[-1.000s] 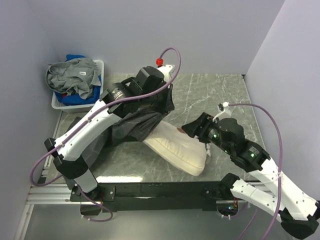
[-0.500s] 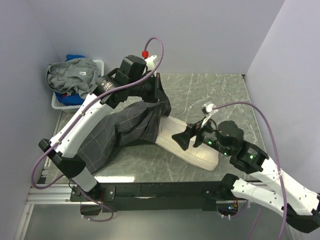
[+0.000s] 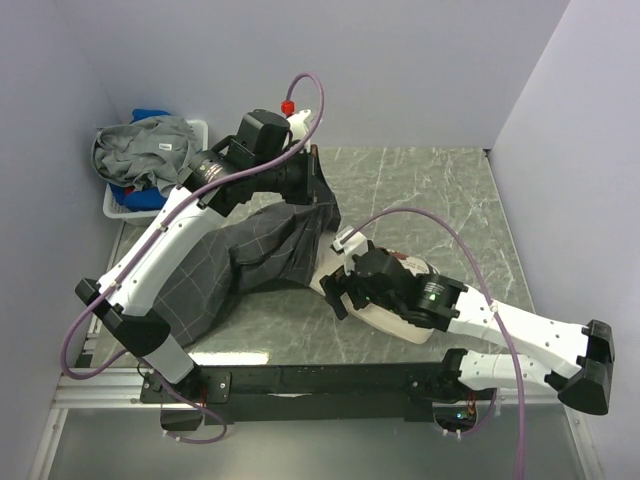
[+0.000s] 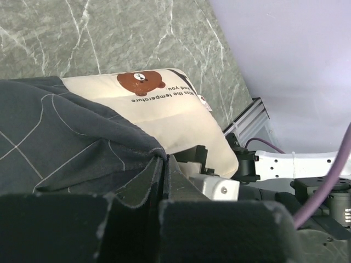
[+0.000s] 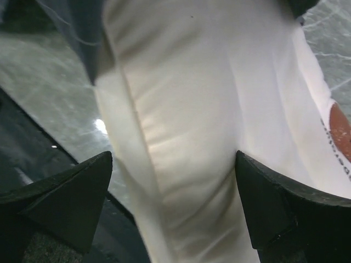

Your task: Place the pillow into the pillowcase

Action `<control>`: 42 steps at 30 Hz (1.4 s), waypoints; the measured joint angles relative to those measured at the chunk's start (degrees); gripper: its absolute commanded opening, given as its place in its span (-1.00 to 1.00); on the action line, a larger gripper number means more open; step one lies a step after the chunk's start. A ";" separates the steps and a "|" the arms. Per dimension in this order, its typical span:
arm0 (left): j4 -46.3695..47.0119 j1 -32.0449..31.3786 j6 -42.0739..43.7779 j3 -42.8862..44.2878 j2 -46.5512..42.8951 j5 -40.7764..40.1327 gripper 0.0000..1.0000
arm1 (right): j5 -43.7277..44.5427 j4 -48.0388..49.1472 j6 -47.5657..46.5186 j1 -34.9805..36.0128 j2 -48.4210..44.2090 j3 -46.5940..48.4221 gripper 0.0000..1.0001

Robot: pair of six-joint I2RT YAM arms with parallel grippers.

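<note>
Left hand (image 4: 164, 178): clenched on a raised edge of the pillowcase (image 3: 250, 250), the dark grid-lined cloth pinched between its fingers and lifted off the counter (image 3: 440, 190). The rest of the pillowcase trails down and to the left across the counter toward the left arm's base. Right hand (image 5: 175, 203): released, jaws spread wide and set astride the pillow (image 5: 208, 109), one fingertip (image 5: 71, 192) on each side of a long edge; whether either pad presses into the fabric cannot be told. The pillow lies flat on the counter near its front edge, mostly under the right arm in the overhead view. One end is overlapped by the pillowcase; whether that end sits inside the opening or merely beneath the cloth cannot be determined. The other end lies exposed, showing the brown bear face (image 4: 140, 82) and the line of dark text (image 4: 162, 96). On the counter's back left corner stands a white basket (image 3: 112, 208) holding grey and blue garments.
</note>
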 measured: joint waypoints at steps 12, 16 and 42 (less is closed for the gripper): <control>0.44 -0.02 0.63 0.17 -1.03 1.31 -0.84 | 2.80 -7.02 -1.33 -0.20 6.54 9.11 -0.91; 1.99 -0.31 1.05 0.17 -1.05 1.84 -0.72 | -3.19 -12.81 2.03 -1.27 6.49 18.75 -1.00; 14.62 -13.68 -2.78 -39.58 -22.58 -43.43 0.72 | -36.98 17.31 20.61 -34.21 2.43 -2.43 -1.00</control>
